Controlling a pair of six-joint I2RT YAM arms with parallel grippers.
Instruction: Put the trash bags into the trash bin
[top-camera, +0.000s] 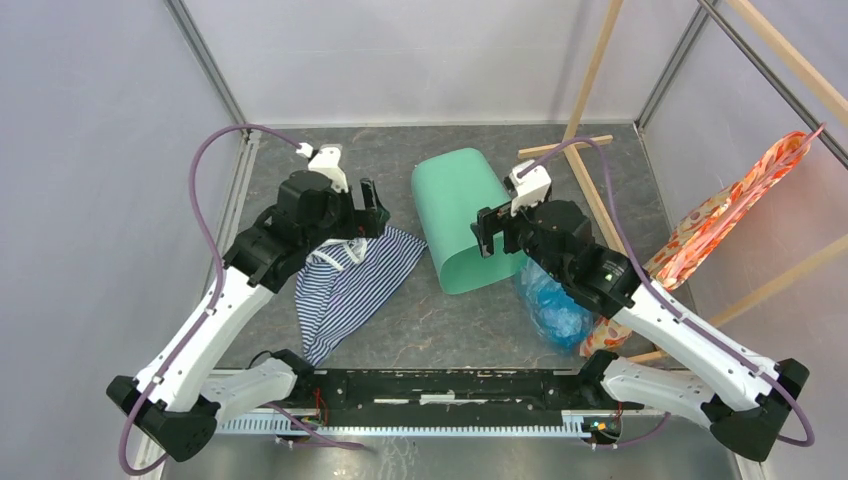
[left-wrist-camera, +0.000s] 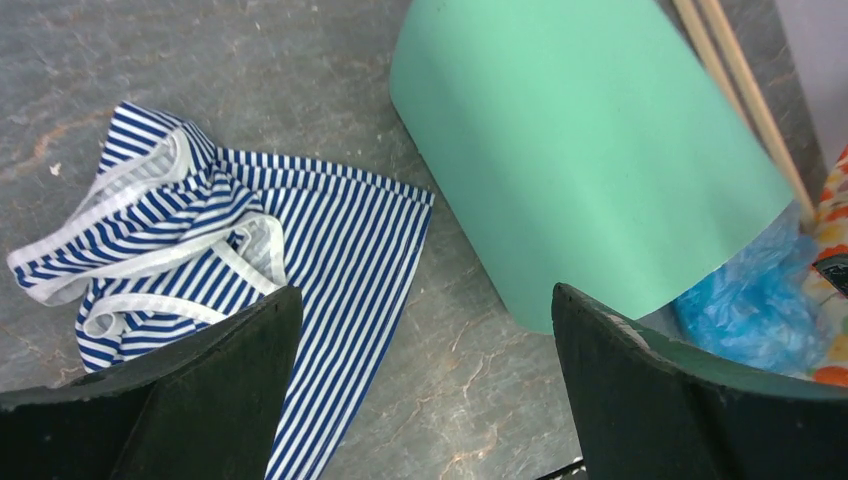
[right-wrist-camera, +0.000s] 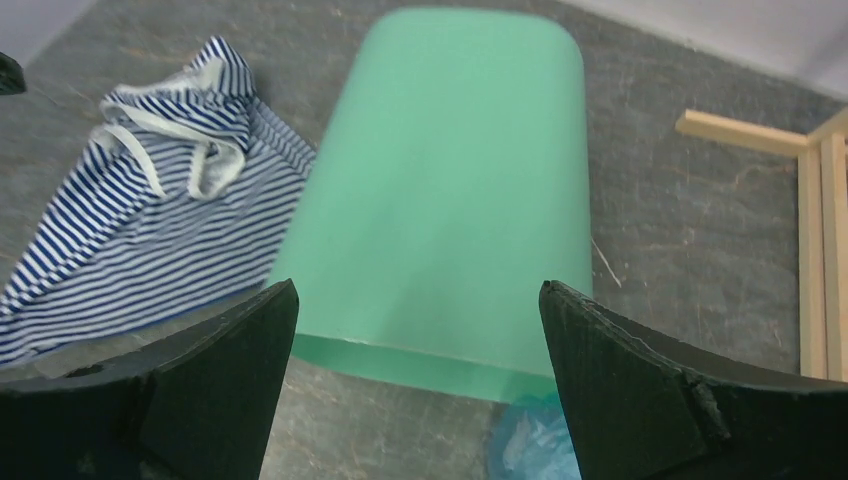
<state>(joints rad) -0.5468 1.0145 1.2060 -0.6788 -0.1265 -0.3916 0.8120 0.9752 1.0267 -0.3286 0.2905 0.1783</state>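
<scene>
Light-blue crinkly plastic trash bag (top-camera: 553, 305) lay outside the tipped mint-green plastic bin (top-camera: 457, 215); left gripper (left-wrist-camera: 425, 300) and right gripper (right-wrist-camera: 418, 290) gaped empty.

From above, the blue bag (top-camera: 553, 308) is partly hidden by the right arm (top-camera: 640, 300), and the striped cloth (top-camera: 355, 285) by the left arm (top-camera: 260, 250). The inside of the bin (top-camera: 455, 210) is not shown. The bag seems to stop outside its mouth, though this cannot be confirmed.
</scene>
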